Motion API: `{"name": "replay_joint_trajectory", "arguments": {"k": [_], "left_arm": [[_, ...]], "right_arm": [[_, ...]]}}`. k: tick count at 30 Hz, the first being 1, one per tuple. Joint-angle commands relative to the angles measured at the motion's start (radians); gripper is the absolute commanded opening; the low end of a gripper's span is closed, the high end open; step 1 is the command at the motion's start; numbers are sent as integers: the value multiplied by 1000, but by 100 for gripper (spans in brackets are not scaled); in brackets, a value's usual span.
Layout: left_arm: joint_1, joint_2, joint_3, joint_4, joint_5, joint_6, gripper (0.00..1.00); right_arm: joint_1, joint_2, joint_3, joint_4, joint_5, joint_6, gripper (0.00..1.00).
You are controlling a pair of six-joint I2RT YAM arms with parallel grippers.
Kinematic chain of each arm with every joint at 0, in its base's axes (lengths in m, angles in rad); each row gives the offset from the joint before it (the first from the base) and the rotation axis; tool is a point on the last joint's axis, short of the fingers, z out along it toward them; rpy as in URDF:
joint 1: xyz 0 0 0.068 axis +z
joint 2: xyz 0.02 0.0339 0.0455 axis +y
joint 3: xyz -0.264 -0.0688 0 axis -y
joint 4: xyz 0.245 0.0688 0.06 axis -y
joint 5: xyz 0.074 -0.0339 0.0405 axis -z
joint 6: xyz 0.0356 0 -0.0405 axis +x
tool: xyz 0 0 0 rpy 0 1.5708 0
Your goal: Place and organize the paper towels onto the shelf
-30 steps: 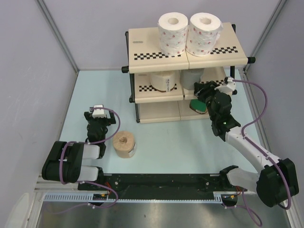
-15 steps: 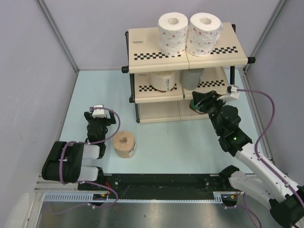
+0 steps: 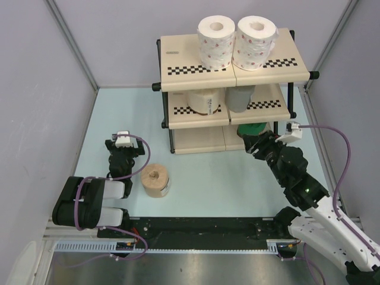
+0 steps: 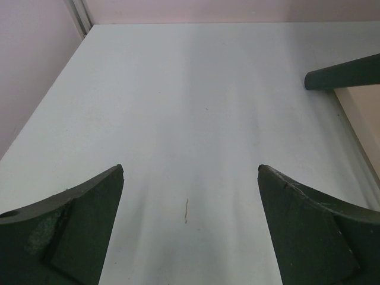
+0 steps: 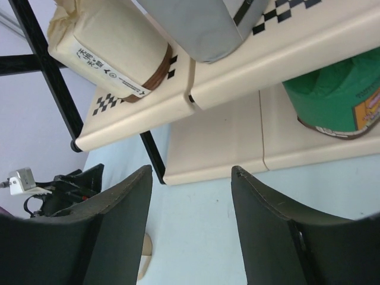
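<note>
The shelf [image 3: 225, 62] stands at the back. Two white red-dotted rolls [image 3: 215, 40] [image 3: 256, 41] stand on its top tier. A cream roll [image 3: 205, 100] and a grey roll [image 3: 240, 98] are on the middle tier. A green roll [image 3: 252, 128] lies on the bottom tier, also in the right wrist view [image 5: 338, 98]. My right gripper [image 3: 256, 143] [image 5: 191, 171] is open and empty, just in front of the green roll. A tan-brown roll [image 3: 155, 180] stands on the table. My left gripper [image 3: 123, 149] [image 4: 190, 169] is open and empty, left of it.
The right wrist view shows the cream roll [image 5: 113, 56], the grey roll [image 5: 190, 24], the bottom panel [image 5: 225, 142] and the left arm [image 5: 65, 184]. The left wrist view shows a black shelf tube [image 4: 344, 74]. Walls close in the table on three sides.
My right gripper let go of the grey roll on the middle tier and drew back toward the near side. The left arm has not moved.
</note>
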Motion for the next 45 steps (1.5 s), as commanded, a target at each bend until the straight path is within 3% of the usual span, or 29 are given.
{"name": "replay_joint_trajectory", "arguments": {"k": [1, 13, 15, 20, 23, 28, 34, 37, 38, 43, 45], "left_arm": [[4, -13, 12, 37, 21, -5, 100], [4, -15, 8, 39, 16, -5, 100], [-20, -50, 12, 31, -150, -23, 100], [-101, -252, 140, -343, -313, -34, 100], [-103, -381, 229, -568, -271, -180, 100], [-103, -513, 328, -847, -67, -369, 100], [-112, -681, 292, -946, 79, -563, 100], [-128, -681, 302, -952, 174, -624, 85], [-137, -684, 301, -946, 190, -638, 73], [-213, -673, 337, -890, 190, -715, 43], [-247, -648, 367, -896, 190, -724, 40]], "right_arm": [[4, -68, 0, -109, 34, 12, 61], [-3, -102, -20, -201, 50, 7, 66], [-3, -108, -23, -210, 39, 19, 67], [-5, -129, -31, -234, 42, 39, 67], [-6, -142, -32, -254, 59, 41, 67], [-8, -163, -34, -274, 65, 61, 67], [-9, -176, -37, -302, 68, 76, 67], [-8, -186, -37, -305, 71, 75, 67], [-9, -189, -37, -308, 73, 75, 67], [-9, -211, -38, -325, 82, 76, 67], [-8, -218, -37, -333, 82, 75, 67]]}}
